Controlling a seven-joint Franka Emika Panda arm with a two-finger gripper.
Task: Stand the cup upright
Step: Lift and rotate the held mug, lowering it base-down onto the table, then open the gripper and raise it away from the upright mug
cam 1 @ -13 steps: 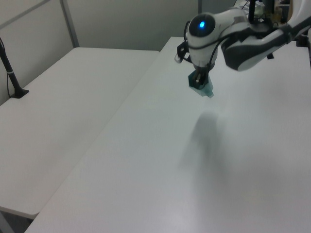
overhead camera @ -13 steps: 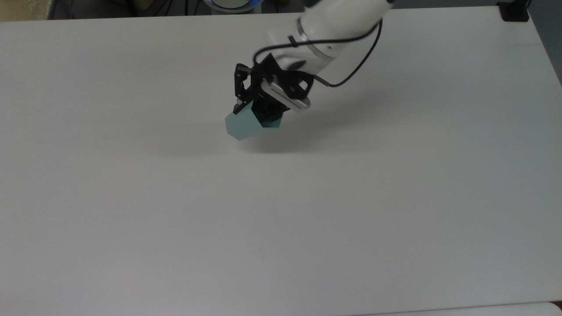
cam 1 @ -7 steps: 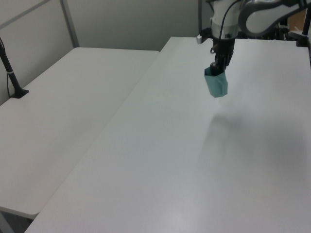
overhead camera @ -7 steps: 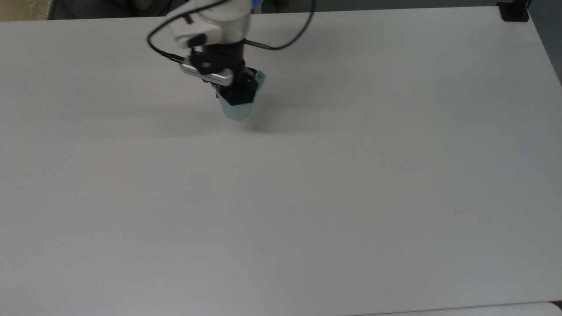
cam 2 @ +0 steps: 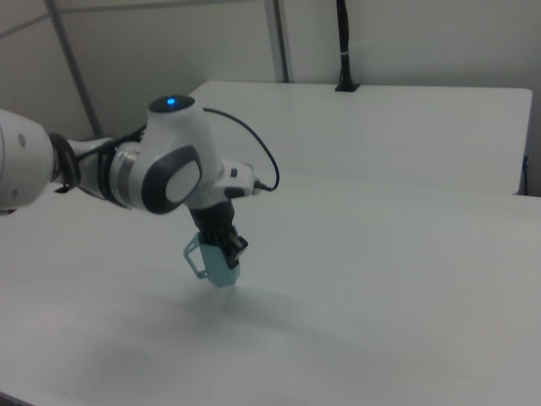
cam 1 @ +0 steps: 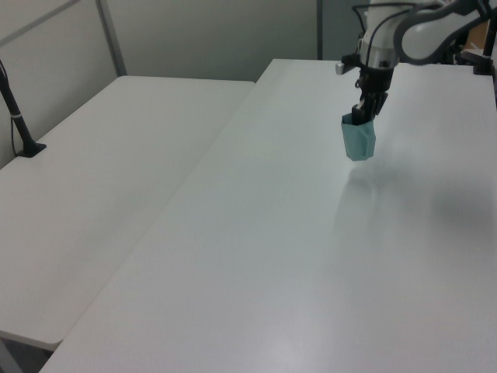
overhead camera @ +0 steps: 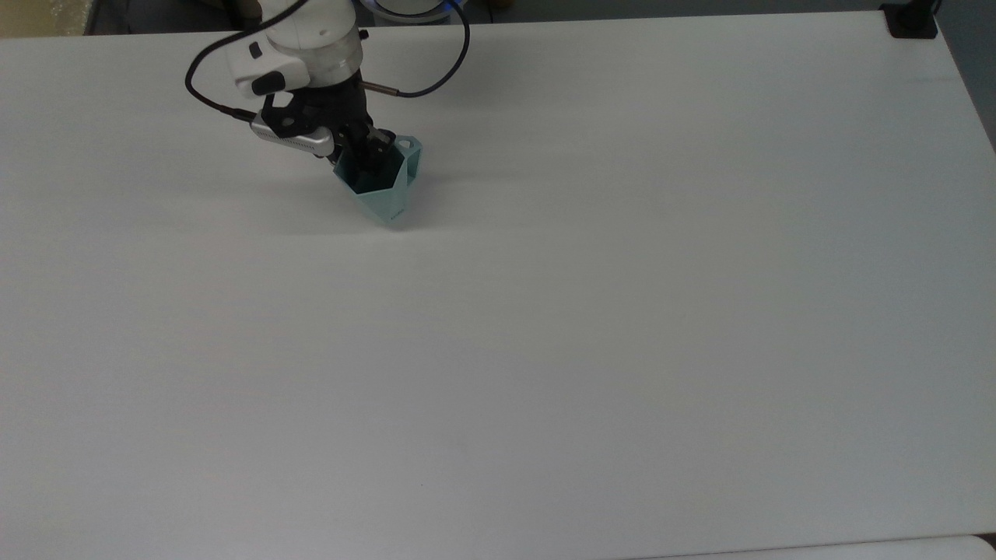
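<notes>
Gripper point(overhead camera: 366, 159) clenched on the cup's point(overhead camera: 383, 187) rim wall, one finger inside the mouth. Cup sits at about 10 o'clock on the table point(overhead camera: 545, 327) in the top view, mouth up, slightly tilted, base at or just above the surface. Step: placement. Next: level it, seat the base, release.

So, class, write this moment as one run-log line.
gripper: shut on cup | cup: mouth up, base down, near table | handle: toward top view's right
</notes>
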